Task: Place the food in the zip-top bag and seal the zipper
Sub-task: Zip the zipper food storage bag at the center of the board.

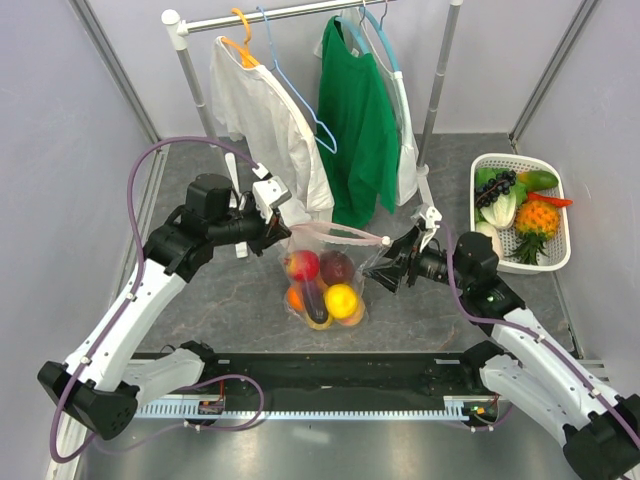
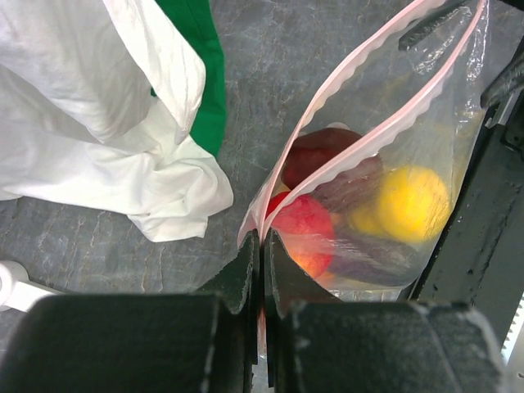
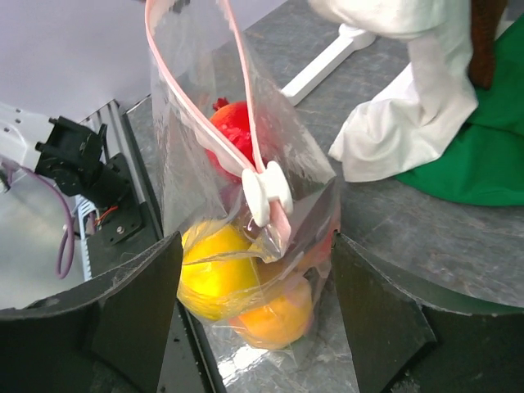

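The grey table (image 1: 420, 310) has a clothes rack (image 1: 300, 12) at the back and a white basket (image 1: 545, 268) on the right. In the middle the bag (image 1: 320, 275) hangs upright so nothing rolls out. The left gripper (image 2: 262, 250) is pinched tight on one end of the pink zipper (image 2: 368, 135), holding it up. The right gripper (image 3: 258, 270) is spread wide around the other end, by the white slider (image 3: 266, 192), gripping nothing. The food (image 1: 340, 300) sits inside the bag. The top gapes, not zipped yet.
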You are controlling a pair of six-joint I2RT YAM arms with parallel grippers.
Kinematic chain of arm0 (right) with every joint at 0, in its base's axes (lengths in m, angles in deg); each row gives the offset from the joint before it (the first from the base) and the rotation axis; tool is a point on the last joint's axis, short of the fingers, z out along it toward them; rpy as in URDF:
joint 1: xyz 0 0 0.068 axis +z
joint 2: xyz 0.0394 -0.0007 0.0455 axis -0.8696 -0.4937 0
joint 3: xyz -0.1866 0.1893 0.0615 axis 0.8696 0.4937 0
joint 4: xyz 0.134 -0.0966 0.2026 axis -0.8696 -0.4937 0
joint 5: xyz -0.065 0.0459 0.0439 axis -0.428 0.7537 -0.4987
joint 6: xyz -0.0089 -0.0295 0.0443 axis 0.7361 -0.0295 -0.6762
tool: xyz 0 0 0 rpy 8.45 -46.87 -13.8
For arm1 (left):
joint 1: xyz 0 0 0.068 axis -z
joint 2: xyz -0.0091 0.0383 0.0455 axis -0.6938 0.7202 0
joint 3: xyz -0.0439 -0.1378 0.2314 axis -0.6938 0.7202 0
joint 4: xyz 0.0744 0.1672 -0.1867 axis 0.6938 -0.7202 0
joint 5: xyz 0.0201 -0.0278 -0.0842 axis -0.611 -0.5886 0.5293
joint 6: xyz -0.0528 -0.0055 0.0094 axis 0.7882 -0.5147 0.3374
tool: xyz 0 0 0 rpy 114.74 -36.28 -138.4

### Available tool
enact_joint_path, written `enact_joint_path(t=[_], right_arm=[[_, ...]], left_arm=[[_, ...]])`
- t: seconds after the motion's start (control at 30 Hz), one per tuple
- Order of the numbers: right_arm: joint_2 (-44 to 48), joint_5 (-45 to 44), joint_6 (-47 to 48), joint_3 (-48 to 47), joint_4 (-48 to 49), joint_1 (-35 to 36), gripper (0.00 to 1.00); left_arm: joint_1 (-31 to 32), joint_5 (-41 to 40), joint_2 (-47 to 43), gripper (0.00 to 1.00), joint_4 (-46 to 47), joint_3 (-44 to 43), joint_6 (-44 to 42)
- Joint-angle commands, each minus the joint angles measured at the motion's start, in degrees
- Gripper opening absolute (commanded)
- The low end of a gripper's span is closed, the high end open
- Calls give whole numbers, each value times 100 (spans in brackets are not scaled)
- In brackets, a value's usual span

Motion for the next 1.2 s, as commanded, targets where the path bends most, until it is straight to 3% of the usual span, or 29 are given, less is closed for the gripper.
enact_joint_path(t=[0.0,0.13,0.2,0.33,0.37,0.4,0.43,0.47,0.53,0.63,0.67,0.73,0.83,0.93,1.03,1.07,1.13,1.17], right_arm=[[191,125,131,-133,557,-94,78],[-63,556,140,-256,989,-94,67],[-178,662,245,-318,989,-94,55],[-249,952,447,-318,849,-94,22],[-214,953,561,-318,788,-94,10],[-170,918,614,-301,674,-94,6],[-74,865,667,-301,603,-94,5],[-29,813,754,-301,541,-86,16],[93,768,755,-283,392,-94,25],[278,637,702,-195,330,-94,32],[322,506,668,-143,330,-103,42],[367,461,641,-116,347,-94,43],[279,487,553,-125,391,-95,38],[165,504,456,-151,540,-94,24],[50,531,403,-177,646,-86,0],[42,531,421,-195,655,-94,0],[59,583,517,-221,646,-103,0],[76,610,570,-239,594,-95,0]], left_arm=[[-35,233,-145,2,201,40,-84],[-44,470,-101,2,201,32,-84],[-44,514,-75,2,192,5,-75],[-70,462,-39,2,140,-21,-31],[-105,436,-22,2,140,-30,-14],[-131,444,13,2,140,-47,30],[-158,470,31,2,140,-56,56],[-228,505,48,2,140,-65,83],[-307,663,127,2,140,-118,153],[-395,787,189,2,175,-153,206],[-413,813,198,2,183,-153,223],[-430,848,215,2,192,-162,206],[-430,893,207,2,192,-162,215],[-439,910,180,2,192,-136,215],[-431,963,119,2,192,-100,206],[-430,971,75,2,192,-92,171],[-439,989,40,14,184,-100,127],[-439,1041,-21,36,192,-126,-21]])
